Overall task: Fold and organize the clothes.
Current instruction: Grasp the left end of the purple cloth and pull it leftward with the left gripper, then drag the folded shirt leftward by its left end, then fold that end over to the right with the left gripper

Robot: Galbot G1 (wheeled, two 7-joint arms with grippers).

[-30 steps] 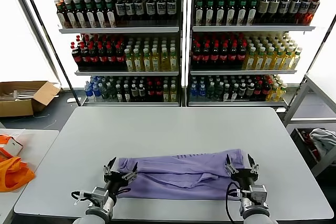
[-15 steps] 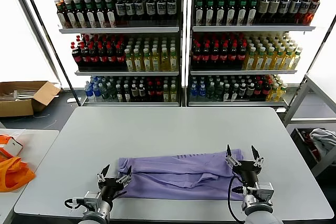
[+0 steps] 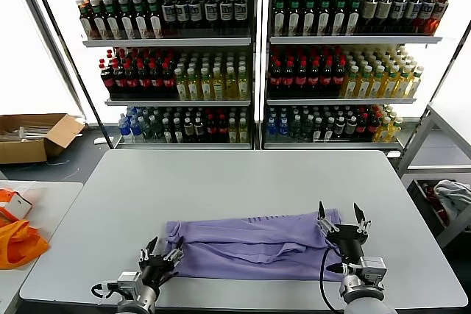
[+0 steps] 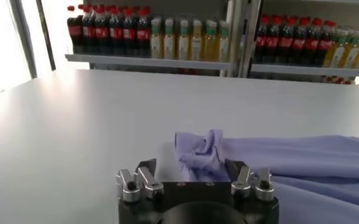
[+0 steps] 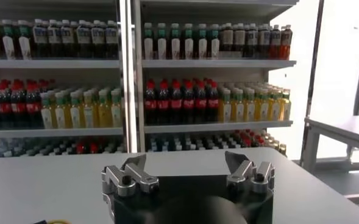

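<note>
Purple and soft, the shirt [image 3: 254, 246] is lying flat on the grey tabletop [image 3: 221, 182], near the edge closest to you. It is stretching long from side to side, from one arm across to the other, and it is folded into a band.

Your left claw [image 3: 162, 257] is sitting low at the shirt's left end. Its fingers are spread apart and holding nothing. In the left wrist view you are seeing the bunched corner of the shirt [image 4: 197, 152] right in front of the left claw [image 4: 195, 178], between the two fingers but a bit farther out. So the cloth is lying straight ahead of that claw.

Your right claw [image 3: 341, 224] is waiting at the shirt's right end, up above the cloth. Its fingers are standing wide and it is holding nothing too. In the right wrist view the right claw [image 5: 186, 173] is pointing at the drink shelves [image 5: 185, 61], so you are not seeing the shirt there.

I think the left claw is the nearer one. You are probably getting ready to pinch that left corner. Because the shirt is running sideways, each claw is having its own end to take.
</note>
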